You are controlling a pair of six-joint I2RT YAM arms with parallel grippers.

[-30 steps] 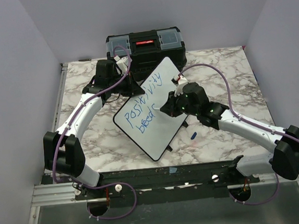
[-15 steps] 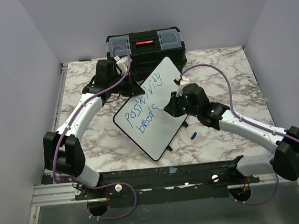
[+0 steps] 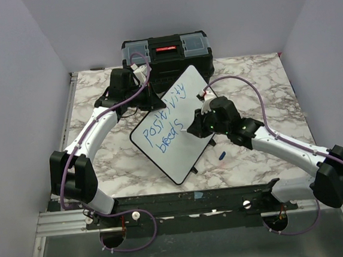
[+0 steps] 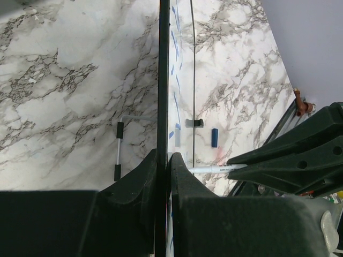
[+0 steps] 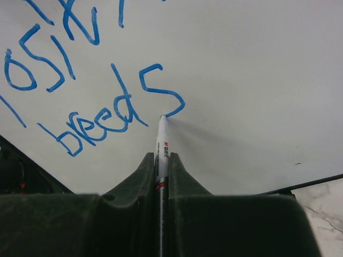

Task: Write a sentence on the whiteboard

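whiteboard (image 3: 183,154): one, clamped in left fingers (image 4: 140,182); right fingers (image 5: 143,179) clamped on one marker (image 5: 162,145); two written lines (image 3: 162,128).

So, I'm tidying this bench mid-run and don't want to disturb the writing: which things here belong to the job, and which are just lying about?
In the job:
- whiteboard, clamped at its edge by the left hand
- blue sentence
- marker in the right hand

Lying about:
- black toolbox behind the board
- small blue cap on the table
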